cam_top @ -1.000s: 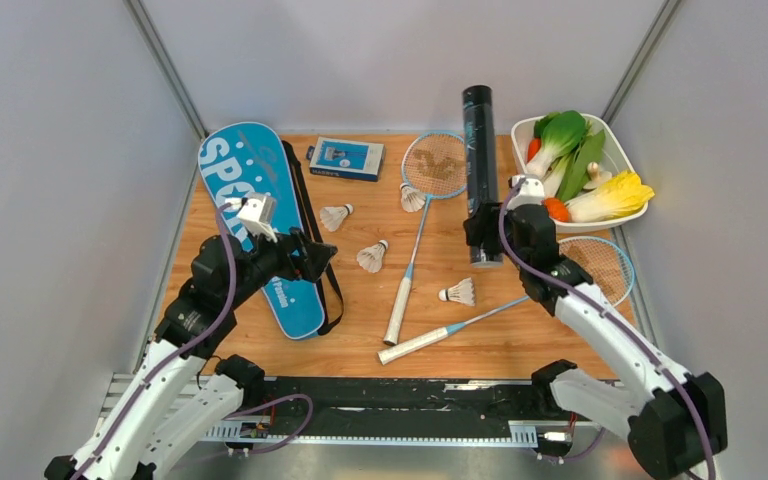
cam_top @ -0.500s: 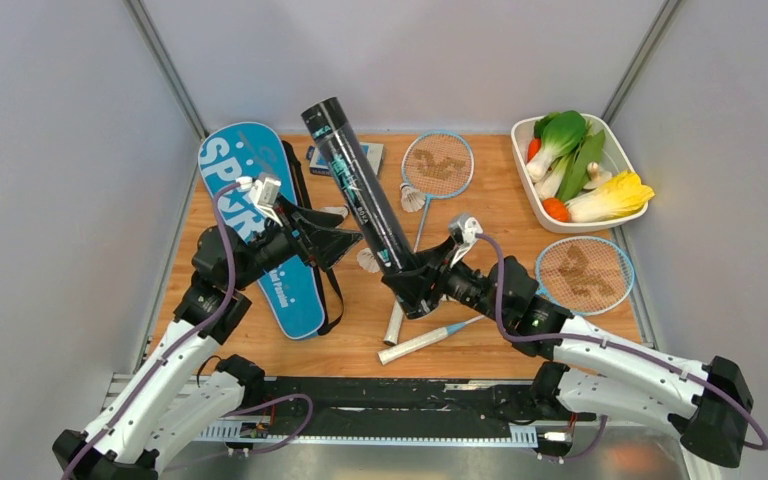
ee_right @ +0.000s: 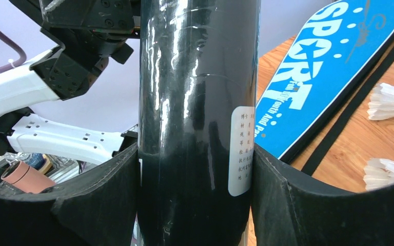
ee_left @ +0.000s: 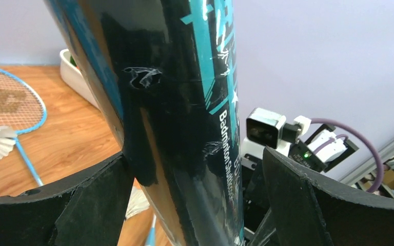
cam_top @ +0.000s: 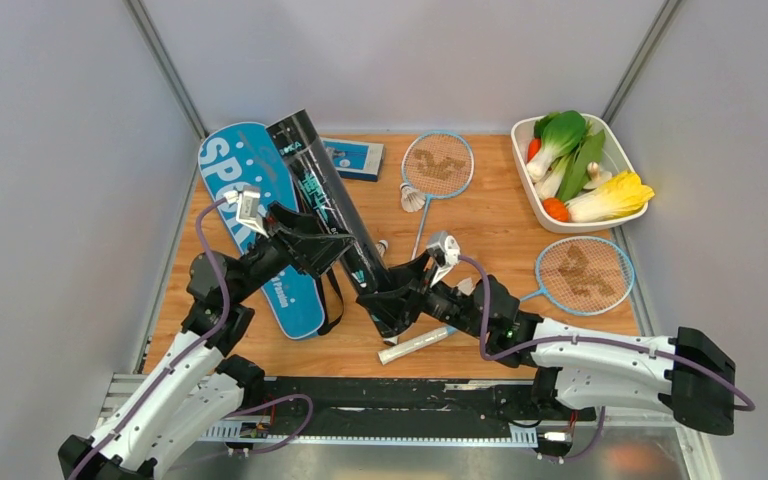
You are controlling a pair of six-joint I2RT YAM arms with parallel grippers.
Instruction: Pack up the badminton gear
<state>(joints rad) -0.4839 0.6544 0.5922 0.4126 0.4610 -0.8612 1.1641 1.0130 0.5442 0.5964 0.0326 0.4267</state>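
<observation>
We note: right jaws clamped on the lower end of the black tube (cam_top: pixel 325 190), which tilts up and leftward above the tabletop (cam_top: pixel 490 215). Left jaws gape wide around its middle, not gripping. Behind, the blue racket cover (cam_top: pixel 240 170) lies flat.

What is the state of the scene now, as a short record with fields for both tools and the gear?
right tool: shut on the black tube, near its lower end
left tool: open, set around the tube, not closed on it
black tube: tilted, upper end towards the far left
rackets: both on the table, not packed
racket cover: flat on the table, left side
</observation>
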